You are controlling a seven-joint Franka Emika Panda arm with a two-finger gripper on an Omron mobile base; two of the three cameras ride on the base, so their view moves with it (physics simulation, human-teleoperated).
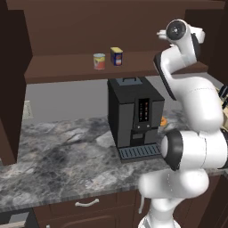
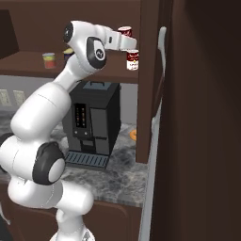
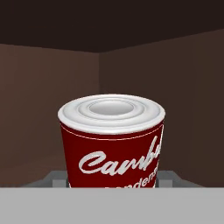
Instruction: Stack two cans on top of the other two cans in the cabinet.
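My gripper (image 2: 125,40) reaches into the dark brown cabinet (image 1: 67,71) and is shut on a red-and-white soup can (image 2: 124,31), which stands upright and close in the hand view (image 3: 111,144). Just below and slightly right of it, a second red-and-white can (image 2: 132,60) stands on the shelf (image 2: 28,63). I cannot tell whether the two touch. Further left on the shelf stand a short red can with a pale upper band (image 1: 99,61) and the blue boxy tin with a yellow top (image 1: 116,56). In the right base view the short red can (image 2: 48,60) is beside my arm.
A black coffee machine (image 1: 133,116) stands on the marble counter (image 1: 58,156) under the shelf. The cabinet's open door (image 2: 197,117) rises close at the right. An orange item (image 2: 133,134) lies on the counter to the right of the machine. Drawers with silver handles (image 1: 87,203) run below.
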